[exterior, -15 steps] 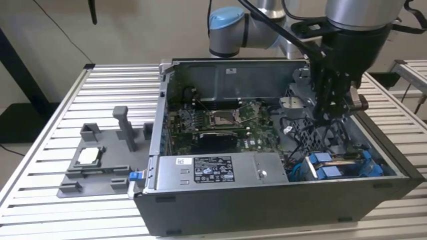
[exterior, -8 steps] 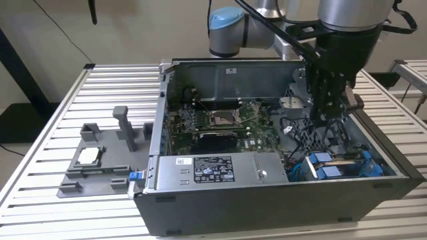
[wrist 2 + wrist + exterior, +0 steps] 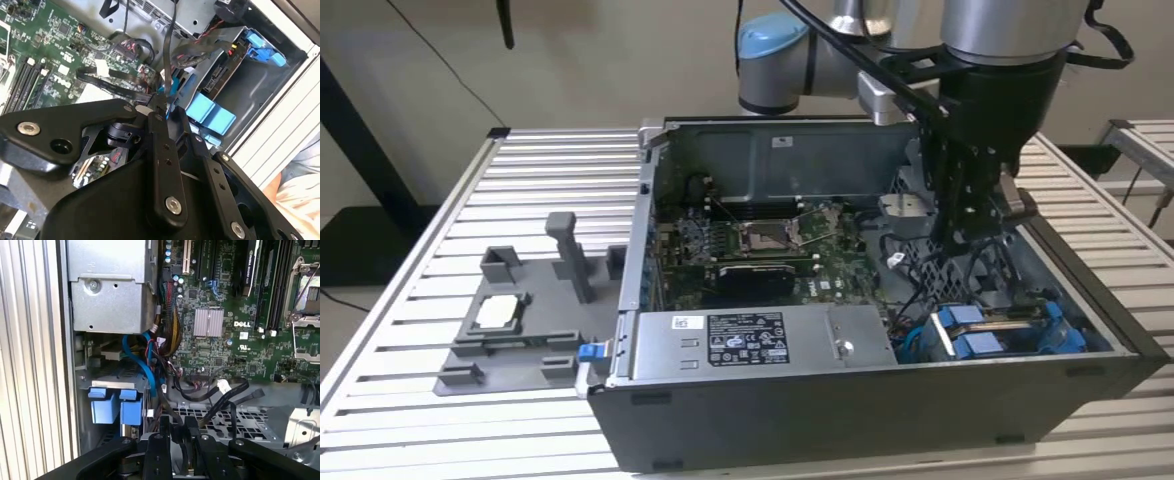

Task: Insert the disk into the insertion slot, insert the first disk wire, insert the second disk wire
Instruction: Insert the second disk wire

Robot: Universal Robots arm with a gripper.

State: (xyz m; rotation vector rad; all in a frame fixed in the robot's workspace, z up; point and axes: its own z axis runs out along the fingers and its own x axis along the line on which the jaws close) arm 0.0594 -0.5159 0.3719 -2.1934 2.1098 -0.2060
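Note:
The disk (image 3: 1003,322) lies in the insertion slot (image 3: 1067,345) at the front corner of the open computer case, toward the exterior view's right. Its blue carrier tabs (image 3: 114,406) show in both wrist views. My gripper (image 3: 971,238) hangs inside the case just behind the disk, above the perforated metal floor. Its fingers (image 3: 161,150) are part open around a thin black disk wire (image 3: 167,45). In the first wrist view, the same wire runs up between the fingertips (image 3: 192,427). A blue cable (image 3: 140,362) runs from the disk end toward the board.
A silver power supply box (image 3: 747,345) fills the case's front on the exterior view's left. The green motherboard (image 3: 761,240) lies behind it, with loose black cables (image 3: 220,392) across it. A grey fixture (image 3: 520,320) sits on the slatted table outside the case.

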